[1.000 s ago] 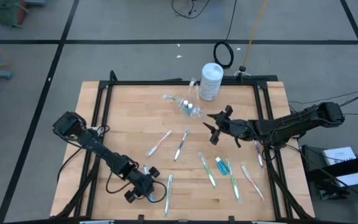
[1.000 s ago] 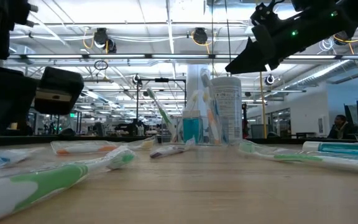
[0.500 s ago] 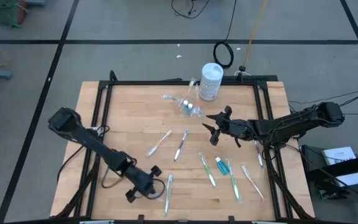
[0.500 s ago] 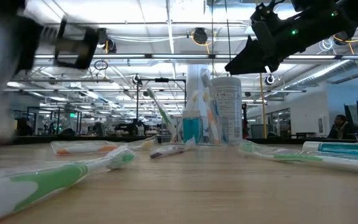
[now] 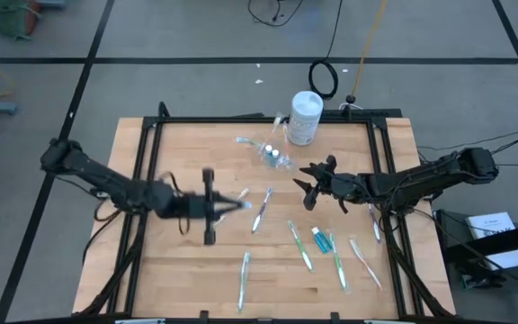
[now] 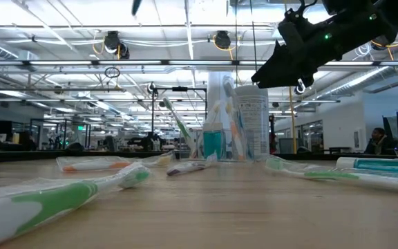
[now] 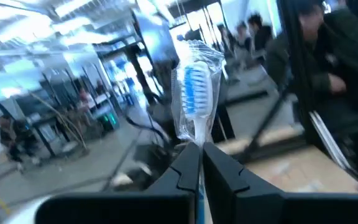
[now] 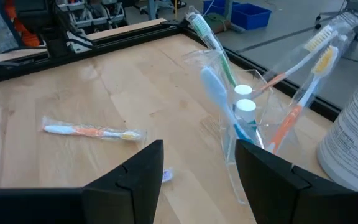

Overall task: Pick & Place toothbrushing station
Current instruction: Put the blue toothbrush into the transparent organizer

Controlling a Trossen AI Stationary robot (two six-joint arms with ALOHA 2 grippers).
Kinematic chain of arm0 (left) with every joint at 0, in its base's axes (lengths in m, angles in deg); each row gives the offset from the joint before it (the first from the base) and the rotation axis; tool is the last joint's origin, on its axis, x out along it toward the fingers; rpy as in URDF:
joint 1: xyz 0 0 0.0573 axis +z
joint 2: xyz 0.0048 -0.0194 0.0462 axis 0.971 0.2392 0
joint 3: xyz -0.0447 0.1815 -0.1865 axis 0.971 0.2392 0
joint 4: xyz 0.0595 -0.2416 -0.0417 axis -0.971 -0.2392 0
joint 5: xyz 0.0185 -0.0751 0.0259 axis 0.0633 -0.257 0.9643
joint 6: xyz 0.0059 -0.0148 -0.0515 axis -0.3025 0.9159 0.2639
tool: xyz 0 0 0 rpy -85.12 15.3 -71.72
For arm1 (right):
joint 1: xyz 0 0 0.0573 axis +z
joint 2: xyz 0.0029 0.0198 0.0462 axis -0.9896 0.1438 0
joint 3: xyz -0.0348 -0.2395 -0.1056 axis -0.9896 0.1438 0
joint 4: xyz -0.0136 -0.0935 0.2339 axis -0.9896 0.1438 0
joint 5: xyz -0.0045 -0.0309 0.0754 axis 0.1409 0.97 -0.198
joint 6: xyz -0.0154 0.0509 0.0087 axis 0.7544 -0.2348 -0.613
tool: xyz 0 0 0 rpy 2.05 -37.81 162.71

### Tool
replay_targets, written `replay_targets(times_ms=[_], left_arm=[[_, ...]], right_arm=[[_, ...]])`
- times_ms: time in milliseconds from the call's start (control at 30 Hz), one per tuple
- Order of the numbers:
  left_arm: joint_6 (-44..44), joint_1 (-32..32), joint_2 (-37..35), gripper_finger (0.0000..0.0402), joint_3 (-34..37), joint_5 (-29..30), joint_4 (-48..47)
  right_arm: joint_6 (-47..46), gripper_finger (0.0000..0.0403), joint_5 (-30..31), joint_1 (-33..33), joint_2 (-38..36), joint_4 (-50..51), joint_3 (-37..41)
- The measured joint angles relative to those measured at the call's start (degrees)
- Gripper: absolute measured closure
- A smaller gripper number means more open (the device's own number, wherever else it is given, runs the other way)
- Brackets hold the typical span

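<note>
- A clear plastic cup (image 8: 253,124) is standing near the table's far edge, holding several toothbrushes (image 8: 211,37) and small white-capped blue tubes (image 8: 244,121).
- A wrapped blue-bristled toothbrush (image 7: 194,93) is sticking up, pinched between the left gripper (image 7: 197,163)'s fingers.
- Other wrapped pastel toothbrushes (image 5: 300,245) and a blue tube (image 5: 317,238) are lying scattered flat across the wooden tabletop.

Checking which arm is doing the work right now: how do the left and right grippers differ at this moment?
The left gripper is shut on a wrapped blue-bristled toothbrush; the right gripper is open and holds nothing. The left one is lifted over the table's left half; the right one hangs beside the clear plastic cup, which already holds brushes. Both are dark two-finger grippers above the wooden table.
</note>
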Motion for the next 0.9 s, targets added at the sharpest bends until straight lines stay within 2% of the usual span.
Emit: replay_targets(times_ms=[100,333,433,500,567,767,900], left_arm=[[-0.32,4.64,-0.17,0.0398,0.00,-4.61,3.25],[0.13,15.02,1.99,0.0396,0.00,-8.00,7.31],[4.42,20.29,4.82,0.0397,0.07,-14.41,9.49],[8.26,23.45,7.40,0.0396,0.07,-19.59,13.00],[9.65,25.87,11.08,0.0399,0.04,-22.38,17.97],[12.81,31.45,21.74,0.0398,0.07,-20.94,30.97],[14.00,32.56,28.87,0.0397,0.07,-14.55,37.98]], right_arm=[[-0.08,0.0209,0.00,0.20,0.00,0.31,-0.02],[0.03,0.0209,-4.05,0.22,0.02,0.78,-0.02],[0.04,0.0209,-6.03,0.22,0.02,1.39,-0.02],[0.06,0.0209,-6.24,0.22,0.02,1.66,-0.02],[0.06,0.0209,-6.20,0.22,0.02,1.98,-0.02],[0.07,0.0209,-6.01,0.22,0.02,2.95,-0.02],[0.48,0.0209,-5.99,0.22,0.02,3.26,-0.02]])
